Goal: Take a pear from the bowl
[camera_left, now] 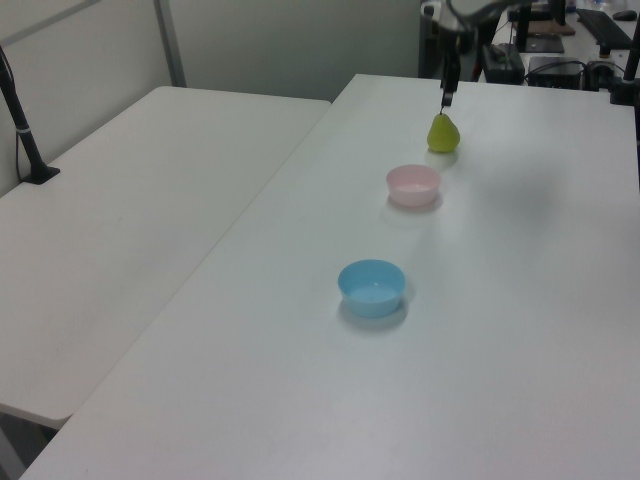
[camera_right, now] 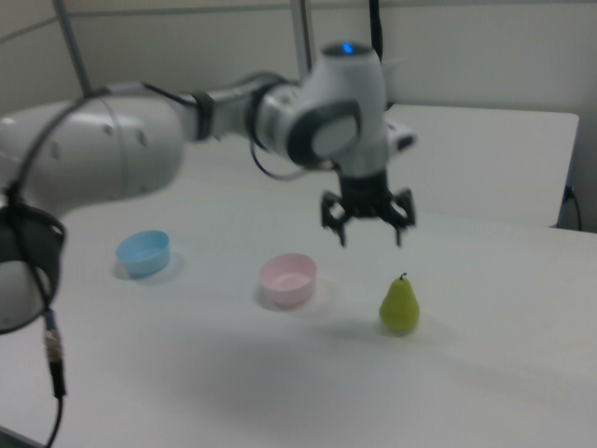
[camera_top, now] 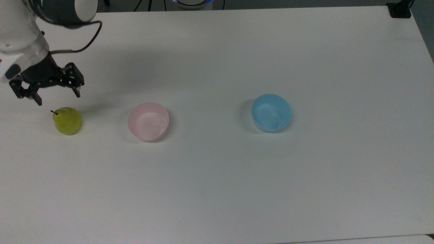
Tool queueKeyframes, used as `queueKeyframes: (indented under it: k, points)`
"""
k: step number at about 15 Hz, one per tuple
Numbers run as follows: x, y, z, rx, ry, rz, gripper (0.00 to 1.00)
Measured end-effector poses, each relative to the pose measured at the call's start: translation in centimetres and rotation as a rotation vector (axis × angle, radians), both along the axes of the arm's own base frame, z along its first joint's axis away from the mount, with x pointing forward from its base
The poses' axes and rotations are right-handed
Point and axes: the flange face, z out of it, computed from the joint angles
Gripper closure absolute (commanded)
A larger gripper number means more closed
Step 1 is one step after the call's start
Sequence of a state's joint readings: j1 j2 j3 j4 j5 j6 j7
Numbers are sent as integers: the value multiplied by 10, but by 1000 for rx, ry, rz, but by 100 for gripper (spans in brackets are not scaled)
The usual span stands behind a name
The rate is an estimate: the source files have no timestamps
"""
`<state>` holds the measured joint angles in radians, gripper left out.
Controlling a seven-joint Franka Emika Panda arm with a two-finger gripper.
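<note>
The gripper (camera_top: 56, 96) hangs with its two fingers spread apart and nothing between them, poised above the table (camera_top: 237, 186) and clear of the fruit. In the right view it (camera_right: 367, 235) sits above and slightly to the right view's left of the pear (camera_right: 399, 305).

The pear (camera_top: 67, 120) stands upright on the bare table, stem up, well to the top view's left of the pink bowl (camera_top: 148, 121) and not inside it. The bowl looks empty, as does the blue bowl (camera_top: 271, 112) further to the top view's right.

The likely risk is the pear itself: it balances on a rounded base, so a finger brushing its side on any descent could tip it and send it rolling. A grip taken on the narrow neck could also slide off the smooth skin.

The arm (camera_right: 187, 121) reaches in from the right view's left, its wrist turned so the fingers point straight down at the table. In the left view the gripper (camera_left: 447, 98) is at the far end of the table.
</note>
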<state>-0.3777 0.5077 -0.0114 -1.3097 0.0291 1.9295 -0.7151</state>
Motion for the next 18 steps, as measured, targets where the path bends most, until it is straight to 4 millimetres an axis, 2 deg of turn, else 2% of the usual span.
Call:
queueKeyframes:
  k: [4,6,8,10,12,15,18]
  points:
    - [-33,72,102,45,48,-33,0]
    - [-48,118,137,58,60,-103,0]
    - [-61,163,157,68,80,-166,0]
    - [-76,207,164,72,106,-185,0]
    - [-85,227,161,71,121,-170,0]
    - [-85,246,152,108,76,-150,0]
    - [-83,247,144,123,60,-155,0]
